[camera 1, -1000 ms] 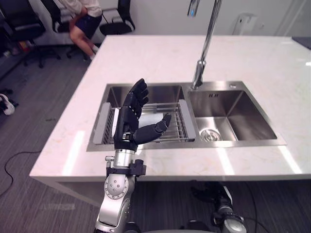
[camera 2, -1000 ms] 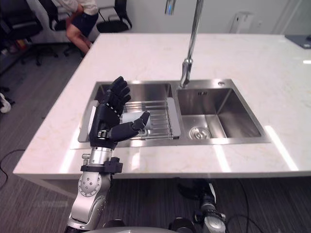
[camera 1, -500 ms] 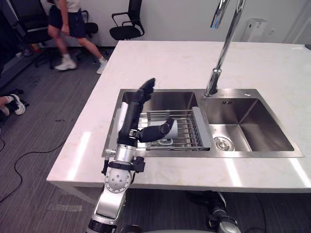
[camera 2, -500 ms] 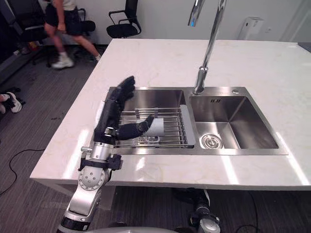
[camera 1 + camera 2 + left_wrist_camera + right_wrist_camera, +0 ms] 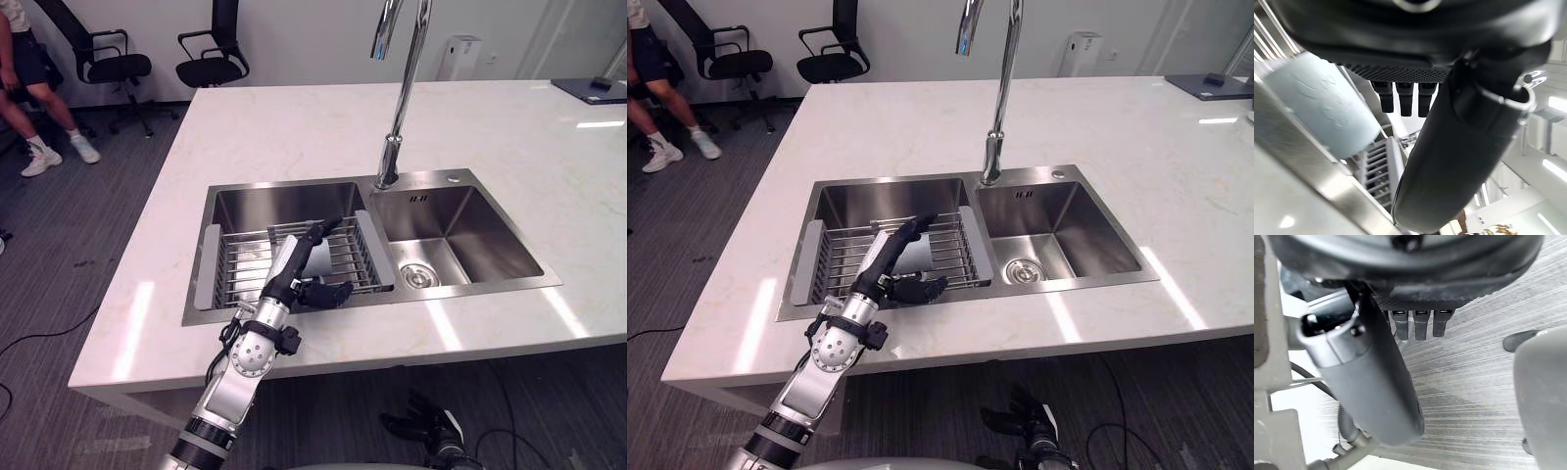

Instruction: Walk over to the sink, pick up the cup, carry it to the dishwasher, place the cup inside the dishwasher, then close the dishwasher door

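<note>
Now the left hand (image 5: 297,271) is reaching out at lower centre, fingers straight and thumb spread, gripping nothing. The pale cup (image 5: 318,257) is lying between them on the wire rack (image 5: 245,259) in the sink (image 5: 284,196). The right hand (image 5: 1376,382) is hanging relaxed above the floor (image 5: 1488,396).

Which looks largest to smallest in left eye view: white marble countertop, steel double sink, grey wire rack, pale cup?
1. white marble countertop
2. steel double sink
3. grey wire rack
4. pale cup, partly behind the left hand
</note>
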### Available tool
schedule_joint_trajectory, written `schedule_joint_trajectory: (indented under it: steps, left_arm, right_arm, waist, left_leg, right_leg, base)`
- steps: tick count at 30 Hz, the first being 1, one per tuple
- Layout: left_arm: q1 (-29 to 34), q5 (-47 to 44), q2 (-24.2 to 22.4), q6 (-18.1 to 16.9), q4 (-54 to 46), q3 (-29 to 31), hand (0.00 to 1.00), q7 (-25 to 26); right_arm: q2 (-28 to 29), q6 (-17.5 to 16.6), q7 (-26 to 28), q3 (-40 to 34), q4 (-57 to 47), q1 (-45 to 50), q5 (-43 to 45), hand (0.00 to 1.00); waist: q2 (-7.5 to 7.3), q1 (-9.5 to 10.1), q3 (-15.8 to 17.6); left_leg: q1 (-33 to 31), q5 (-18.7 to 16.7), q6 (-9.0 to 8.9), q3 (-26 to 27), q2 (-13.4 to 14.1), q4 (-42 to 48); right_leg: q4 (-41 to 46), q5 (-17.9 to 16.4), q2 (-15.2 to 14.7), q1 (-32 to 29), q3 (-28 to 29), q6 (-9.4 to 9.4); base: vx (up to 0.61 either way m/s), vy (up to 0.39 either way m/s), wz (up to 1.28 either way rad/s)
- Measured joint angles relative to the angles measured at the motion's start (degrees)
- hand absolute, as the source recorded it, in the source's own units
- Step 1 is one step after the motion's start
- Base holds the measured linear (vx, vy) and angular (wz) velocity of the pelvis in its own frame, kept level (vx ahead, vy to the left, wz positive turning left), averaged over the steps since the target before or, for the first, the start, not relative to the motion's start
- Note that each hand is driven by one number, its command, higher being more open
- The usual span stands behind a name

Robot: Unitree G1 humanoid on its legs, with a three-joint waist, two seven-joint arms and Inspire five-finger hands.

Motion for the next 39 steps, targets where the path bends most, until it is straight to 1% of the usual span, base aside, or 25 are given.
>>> schedule_joint_trajectory:
  steps: [3,5,10,15,22,27,33,39]
  left_arm:
    - [-0.2,0.8,0.6,0.4,1.2,1.7,0.9,1.7]
    - [-0.2,0.9,0.9,0.9,2.2,3.4,0.9,3.4]
    - [-0.3,0.9,1.5,1.5,2.3,5.7,0.9,5.4]
    - [-1.3,0.9,1.4,2.0,2.3,7.2,0.9,7.1]
    - [-3.7,2.2,1.4,2.6,5.2,7.7,0.9,7.6]
    - [-3.9,5.5,1.8,3.1,6.3,7.7,0.9,7.5]
    - [-4.0,10.3,3.4,3.3,6.5,7.6,0.9,7.1]
    - [-5.7,14.4,4.6,3.8,6.8,7.4,0.9,6.5]
  right_arm:
    - [0.0,0.0,0.3,0.0,0.2,0.0,0.0,0.9]
    - [0.0,0.0,0.3,0.0,0.2,0.0,0.0,0.9]
    - [0.0,0.0,0.3,0.0,0.4,0.0,0.0,0.9]
    - [0.0,0.0,0.3,0.0,0.5,0.0,0.0,0.9]
    - [0.0,0.0,0.3,0.0,1.6,-0.1,-0.1,0.9]
    - [-0.1,0.0,0.3,0.0,1.6,-0.2,0.0,0.9]
    - [-0.1,0.0,0.3,0.1,1.6,-0.3,-0.1,0.9]
    - [-0.2,-0.2,0.3,0.0,1.6,-0.3,-0.2,0.9]
  waist:
    - [0.0,-0.06,0.0]
    - [-0.03,-0.26,0.0]
    - [-0.06,-1.06,0.1]
    - [-0.09,-1.15,0.1]
    - [-0.1,-1.32,0.1]
    - [-0.19,-1.6,0.4]
    - [-0.07,-2.75,0.6]
    - [-0.02,-2.8,0.9]
  left_leg:
    - [0.0,0.5,0.16,-0.7,-0.5,-0.9]
    - [0.0,0.7,0.23,-1.4,-0.8,-1.4]
    - [0.0,0.7,0.27,-2.0,-1.0,-1.9]
    - [0.0,0.7,0.28,-2.4,-1.1,-2.3]
    - [0.1,0.7,0.29,-2.8,-1.1,-2.5]
    - [0.0,0.7,0.25,-2.7,-1.1,-2.5]
    - [0.0,0.7,0.21,-2.5,-1.1,-3.0]
    - [0.0,0.6,0.18,-2.5,-1.1,-3.2]
  right_leg:
    - [-1.3,0.7,-0.1,0.0,0.4,-0.27]
    - [-2.2,1.3,-0.2,0.0,0.7,-0.12]
    - [-2.8,1.9,-0.2,0.0,0.7,0.48]
    - [-3.8,2.3,-0.2,0.3,0.7,0.54]
    - [-4.7,2.6,-0.2,0.8,0.5,0.45]
    - [-5.3,3.0,-0.2,0.8,0.7,0.49]
    - [-5.9,3.1,-0.2,0.8,0.8,0.54]
    - [-6.2,3.2,-0.2,0.8,0.9,0.57]
  base:
    - [-0.06,0.015,-0.06]
    - [-0.04,0.012,-0.08]
    - [0.0,0.0,-0.01]
    - [0.03,-0.001,-0.01]
    - [-0.01,-0.002,0.0]
    - [-0.03,-0.005,-0.03]
    - [0.0,0.0,0.0]
    - [0.0,0.0,0.0]
